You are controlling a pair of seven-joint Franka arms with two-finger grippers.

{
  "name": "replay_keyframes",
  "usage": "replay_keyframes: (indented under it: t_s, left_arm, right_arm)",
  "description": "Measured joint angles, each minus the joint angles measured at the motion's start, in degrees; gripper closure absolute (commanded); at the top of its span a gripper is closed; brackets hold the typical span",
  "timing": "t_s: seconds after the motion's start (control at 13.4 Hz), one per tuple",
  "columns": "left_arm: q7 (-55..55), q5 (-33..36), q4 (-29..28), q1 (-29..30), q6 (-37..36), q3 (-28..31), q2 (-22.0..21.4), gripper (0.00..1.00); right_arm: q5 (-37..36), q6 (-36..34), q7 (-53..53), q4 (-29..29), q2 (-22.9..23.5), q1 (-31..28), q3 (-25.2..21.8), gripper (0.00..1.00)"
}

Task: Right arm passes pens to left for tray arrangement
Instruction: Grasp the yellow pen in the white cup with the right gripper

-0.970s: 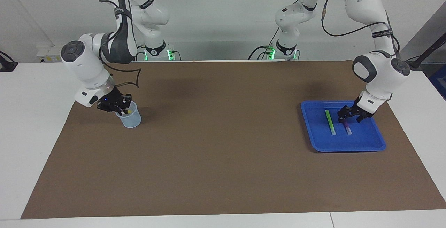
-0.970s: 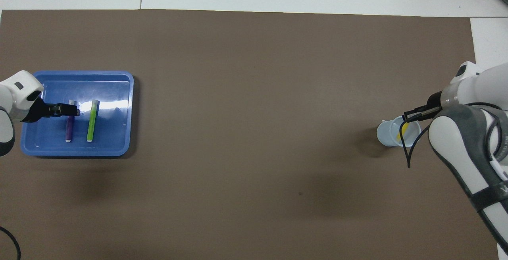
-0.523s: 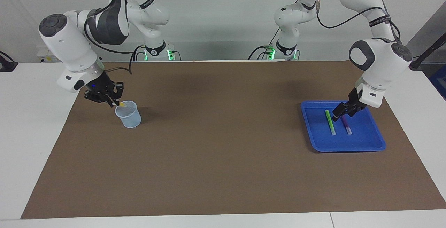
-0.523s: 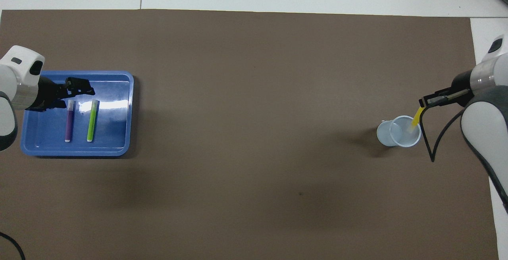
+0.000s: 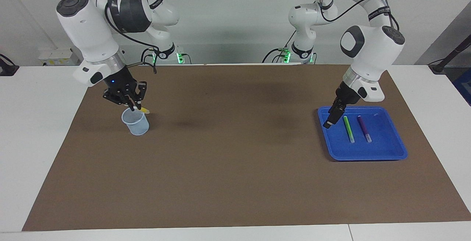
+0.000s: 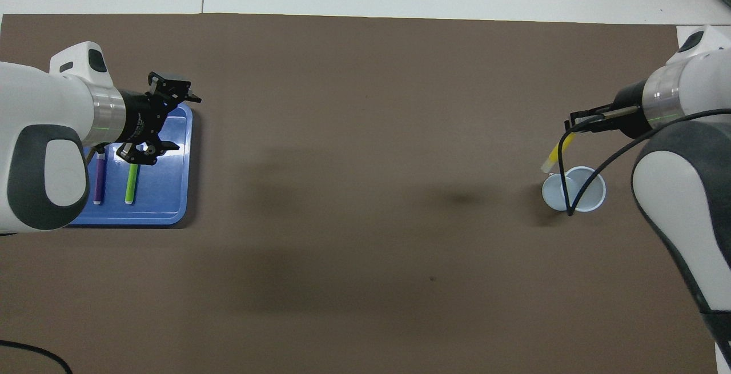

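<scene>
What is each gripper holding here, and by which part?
The right gripper, above the cup, holds the yellow pen by one end, its pale end free. The left gripper, over the tray, holds nothing.

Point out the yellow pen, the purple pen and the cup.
yellow pen (image 6: 555, 153): overhead view, middle of its barrel.
purple pen (image 5: 364, 128): facing view, middle of its barrel.
cup (image 5: 137, 126): facing view, its side wall.

Glossy blue plastic tray (image 5: 399, 149); translucent plastic cup (image 5: 137, 123); matt brown mat (image 5: 235, 167)
</scene>
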Motion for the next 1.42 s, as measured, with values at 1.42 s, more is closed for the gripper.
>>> replay_keyframes:
  t_s: [1.42]
  left_arm:
    - [-49.15, -8.24, -4.79, -22.28, 23.33, 0.03, -2.88, 0.00]
  right_arm:
    - [25.12, 44.87, 58.66, -15.84, -1.57, 21.28, 0.41, 1.00]
